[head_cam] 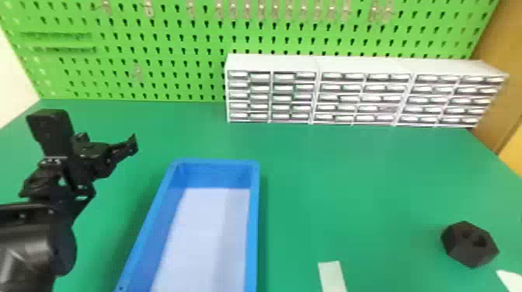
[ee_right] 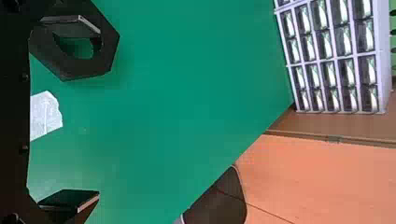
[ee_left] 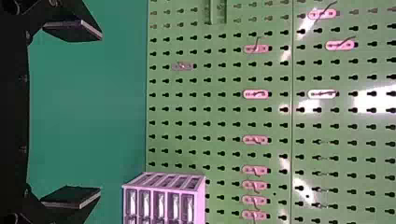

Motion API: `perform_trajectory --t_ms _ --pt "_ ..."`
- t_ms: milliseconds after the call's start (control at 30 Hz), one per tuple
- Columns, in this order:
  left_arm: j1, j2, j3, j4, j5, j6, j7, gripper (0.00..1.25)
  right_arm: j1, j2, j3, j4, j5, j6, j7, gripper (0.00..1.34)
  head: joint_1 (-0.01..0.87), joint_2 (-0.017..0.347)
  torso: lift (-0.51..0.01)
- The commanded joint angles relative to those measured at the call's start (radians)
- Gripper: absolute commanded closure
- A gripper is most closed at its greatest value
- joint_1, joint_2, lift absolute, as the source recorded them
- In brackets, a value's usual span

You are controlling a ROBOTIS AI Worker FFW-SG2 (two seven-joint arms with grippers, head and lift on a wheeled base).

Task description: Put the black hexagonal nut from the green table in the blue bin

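One black hexagonal nut, thick, flat-faced and matt, with a round central hole, lies on the green table, to the right of and well apart from one blue bin. The bin is long, with straight smooth walls, a raised rim and a pale flat floor. Hands: two. The left hand is above the table, left of the bin; its two flat black fingers are wide apart, with nothing between them. The right hand, seen in the right wrist view, also has its two fingers wide apart; one of them overlaps the nut in that view, contact cannot be told. Pale patches on the table: two, one a strip between bin and nut, the other a piece with a ragged edge, close to the nut. Drawer cabinets: three, whitish, boxy, side by side at the rear of the table, each with five rows of small drawers with glossy fronts. One green pegboard stands behind, punched with regular rows of keyhole-shaped slots and carrying more than ten small hooks. One dark rounded object shows beyond the table edge; identity uncertain.
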Motion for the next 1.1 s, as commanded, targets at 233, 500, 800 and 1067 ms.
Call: perform_trajectory --t_ms 233,500,800,1067 --pt "0.0 -0.001 -0.003 0.0 0.0 0.0 0.0 0.11 -0.001 0.022 -0.004 0.033 0.001 -0.008 0.0 0.09 0.666 0.032 -0.1" --pt "0.0 -0.001 -0.003 0.0 0.001 0.0 0.0 0.11 -0.006 0.033 0.004 0.062 0.001 -0.038 0.0 0.09 0.666 0.032 -0.1" --pt "-0.002 0.001 -0.006 0.0 0.004 0.0 0.0 0.11 -0.015 0.041 0.029 0.09 0.007 -0.061 0.0 0.09 0.666 0.032 -0.1" --pt "-0.003 0.001 -0.008 0.0 0.007 0.001 0.0 0.11 -0.017 0.048 0.041 0.099 0.028 -0.064 0.0 0.09 0.666 0.032 -0.1"
